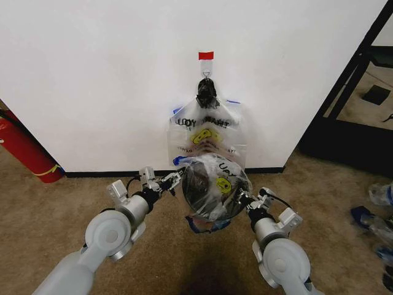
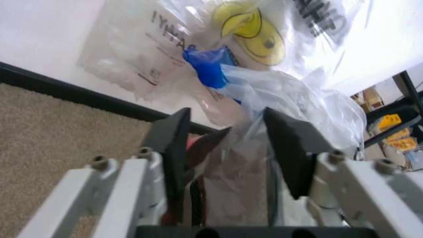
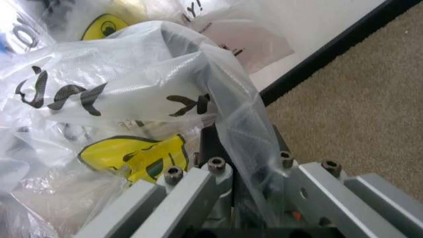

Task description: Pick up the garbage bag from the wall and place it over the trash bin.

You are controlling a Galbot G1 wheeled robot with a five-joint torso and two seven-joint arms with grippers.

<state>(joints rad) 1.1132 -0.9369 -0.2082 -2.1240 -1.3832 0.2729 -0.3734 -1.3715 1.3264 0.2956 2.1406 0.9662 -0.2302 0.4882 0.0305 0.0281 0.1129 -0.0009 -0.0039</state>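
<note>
A thin clear garbage bag (image 1: 215,184) is lying draped over the small round black trash bin (image 1: 198,187), which is standing on brown carpet (image 1: 73,190) just in front of the white wall (image 1: 92,74). Black lettering is showing on the bag in the head view, crumpled and turned sideways so only loose letters such as "O" and "Y" can be made out, beside a yellow smiley face. In the right wrist view the print is wrinkled into broken black strokes that cannot be read. A blue handle loop is hanging down at the bin's front edge, toward the robot. The bag's mouth is facing down over the bin's rim, and its body is bulging upward in a loose dome.

Behind the bin, a bunch of matching bags (image 1: 209,132) is hanging flat against the wall from a black knot under a red tape strip (image 1: 206,55). Its print is reading partly mirrored, with "THANK YOU" partly legible and a second yellow smiley below.

The left gripper (image 1: 173,180) is reaching in at the bin's left side. In the left wrist view its dark fingers (image 2: 173,144) are standing apart, with a fold of clear plastic between them but not clamped. The right gripper (image 1: 244,198) is at the bin's right side, and its jaws are closing tight on a fold of the bag in the right wrist view.

A red fire extinguisher (image 1: 27,150) is leaning at the far left by the black baseboard (image 1: 104,174).
</note>
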